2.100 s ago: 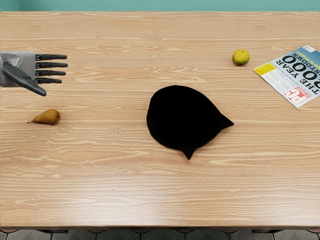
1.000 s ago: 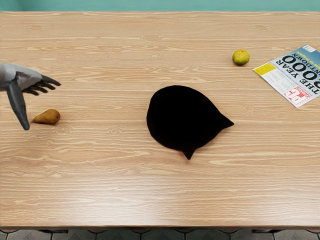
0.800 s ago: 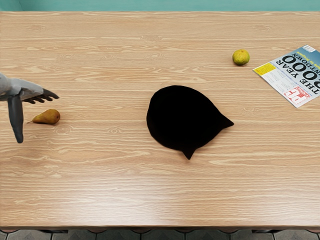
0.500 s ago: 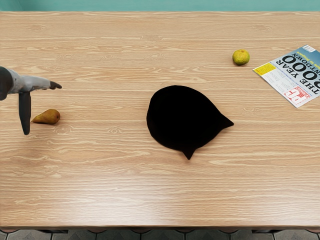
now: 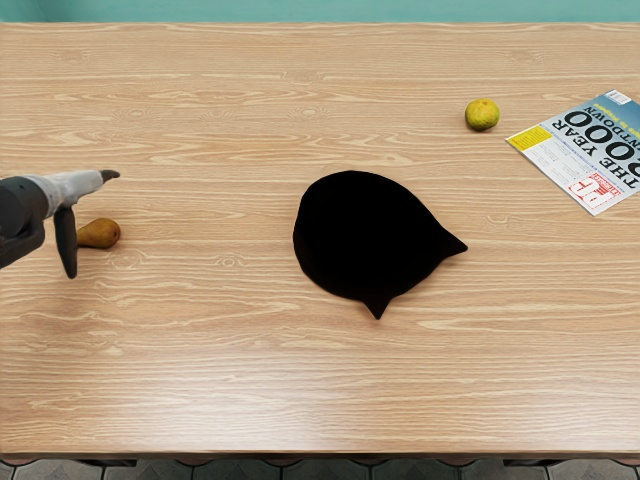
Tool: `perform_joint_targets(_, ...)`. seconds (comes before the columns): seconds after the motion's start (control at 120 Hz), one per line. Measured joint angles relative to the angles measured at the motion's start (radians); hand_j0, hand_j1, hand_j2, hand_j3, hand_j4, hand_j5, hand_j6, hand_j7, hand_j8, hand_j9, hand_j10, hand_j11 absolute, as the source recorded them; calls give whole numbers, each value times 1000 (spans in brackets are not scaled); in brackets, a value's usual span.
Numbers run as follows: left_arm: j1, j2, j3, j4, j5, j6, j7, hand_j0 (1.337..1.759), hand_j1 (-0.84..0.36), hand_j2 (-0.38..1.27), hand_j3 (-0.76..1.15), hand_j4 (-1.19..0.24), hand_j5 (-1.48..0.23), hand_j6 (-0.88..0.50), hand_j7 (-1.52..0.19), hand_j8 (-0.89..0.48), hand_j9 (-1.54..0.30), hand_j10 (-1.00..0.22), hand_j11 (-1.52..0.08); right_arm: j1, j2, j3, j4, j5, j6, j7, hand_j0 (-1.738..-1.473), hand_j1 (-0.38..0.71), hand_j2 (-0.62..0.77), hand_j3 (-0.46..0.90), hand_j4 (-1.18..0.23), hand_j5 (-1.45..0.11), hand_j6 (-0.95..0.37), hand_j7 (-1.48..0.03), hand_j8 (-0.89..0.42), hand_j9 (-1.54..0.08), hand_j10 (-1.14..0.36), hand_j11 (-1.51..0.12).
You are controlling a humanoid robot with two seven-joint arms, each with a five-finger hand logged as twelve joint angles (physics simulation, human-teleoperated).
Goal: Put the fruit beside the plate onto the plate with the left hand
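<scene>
pear (image 5: 100, 233): one, small, yellow-brown, lying on its side on the table (image 5: 200, 380) near the left edge, well apart from the plate; its stem end is covered from your view by the thumb. left hand (image 5: 62, 192): one, entering from the left edge, seen edge-on; fingers (image 5: 95, 178) held straight and close together, pointing right; thumb (image 5: 67, 245) splayed downward in front of the pear's left end. you will find the hand released and grasping nothing, with the pear sitting in the crook between fingers and thumb; you cannot tell from this view whether the thumb touches the fruit. plate (image 5: 365, 240): one, black, flat, drawn with two small pointed corners at its lower right, near the middle of the table. citrus fruit (image 5: 481, 114): one, yellow-green, round, toward the far right, just left of the magazine and apart from it. magazine (image 5: 590, 150): one, lying flat at the right edge, tilted, its cover lettering upside down to you, partly cut off by the frame.
</scene>
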Motion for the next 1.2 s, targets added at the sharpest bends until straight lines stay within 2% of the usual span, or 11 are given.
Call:
perform_joint_targets(0.233, 18, -26, -1, 1, 9, 65, 0, 1658, 349, 3, 0, -7, -1, -9, -1, -8, 0, -6, 0, 0, 0, 0, 0, 0, 0, 0, -1658, -317, -6, 0, -27, -35, -27, -35, -27, -35, -27, -35)
perform_joint_targets(0.317, 55, -44, 0, 1, 9, 119, 0, 1658, 349, 3, 0, -7, -1, -8, -1, -8, 0, -6, 0, 0, 0, 0, 0, 0, 0, 0, -1658, -317, -6, 0, -27, -35, -26, -35, -27, -35, -27, -35)
perform_joint_targets(0.475, 57, -43, 0, 3, 5, 175, 0, 1658, 349, 3, 0, -6, -1, -8, -1, -8, 0, -6, 0, -1, 0, 0, 0, 0, 0, 0, -1658, -316, -6, 0, -27, -35, -27, -35, -27, -35, -27, -35)
perform_joint_targets(0.742, 55, -34, -1, 9, -45, 187, 0, 1658, 297, 12, 0, -51, -59, -53, -59, -52, -58, -50, -58, -1, 0, 0, 0, 0, 0, 0, -1658, -316, -6, 0, -27, -35, -27, -35, -27, -35, -27, -35)
perform_joint_targets(0.917, 55, -46, 0, 42, -78, 186, 0, 1658, 273, 16, 0, -72, -86, -74, -86, -73, -85, -71, -85, -1, 0, 0, 0, 0, 0, 1, -1658, -317, -6, 0, -27, -35, -27, -35, -27, -35, -27, -35)
perform_joint_targets(1.2, 55, -57, 0, 88, -85, 181, 0, 1658, 167, 35, 0, -161, -202, -163, -201, -162, -201, -160, -201, -1, 0, -1, 0, 0, 0, 1, -1658, -317, -6, 0, -27, -35, -27, -35, -27, -35, -27, -35)
